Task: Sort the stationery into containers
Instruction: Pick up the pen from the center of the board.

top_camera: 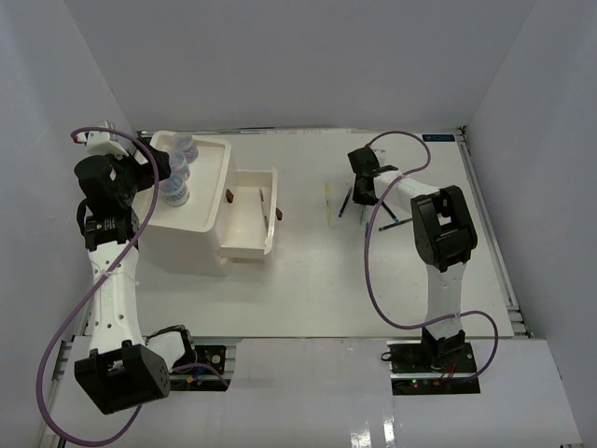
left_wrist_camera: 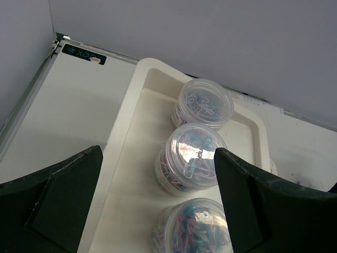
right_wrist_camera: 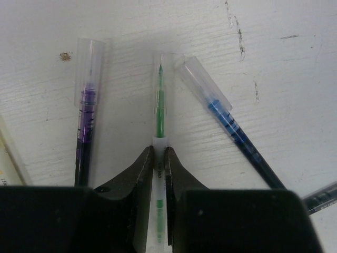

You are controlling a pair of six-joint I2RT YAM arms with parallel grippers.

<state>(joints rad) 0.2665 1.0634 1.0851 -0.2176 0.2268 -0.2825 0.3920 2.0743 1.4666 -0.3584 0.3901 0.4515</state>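
Meanwhile, right fingers (right_wrist_camera: 138, 176) pinch a green pen (right_wrist_camera: 160, 105), purple pen (right_wrist_camera: 85, 121) and blue pen (right_wrist_camera: 231, 126) either side; left fingers (left_wrist_camera: 68, 184) spread wide above jars (left_wrist_camera: 192, 158).

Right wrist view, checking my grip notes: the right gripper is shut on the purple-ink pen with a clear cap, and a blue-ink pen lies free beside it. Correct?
No. The right gripper is shut on the green-ink clear-capped pen, not the purple-ink pen, which lies free. The blue-ink pen does lie free beside it, as the right wrist view shows.
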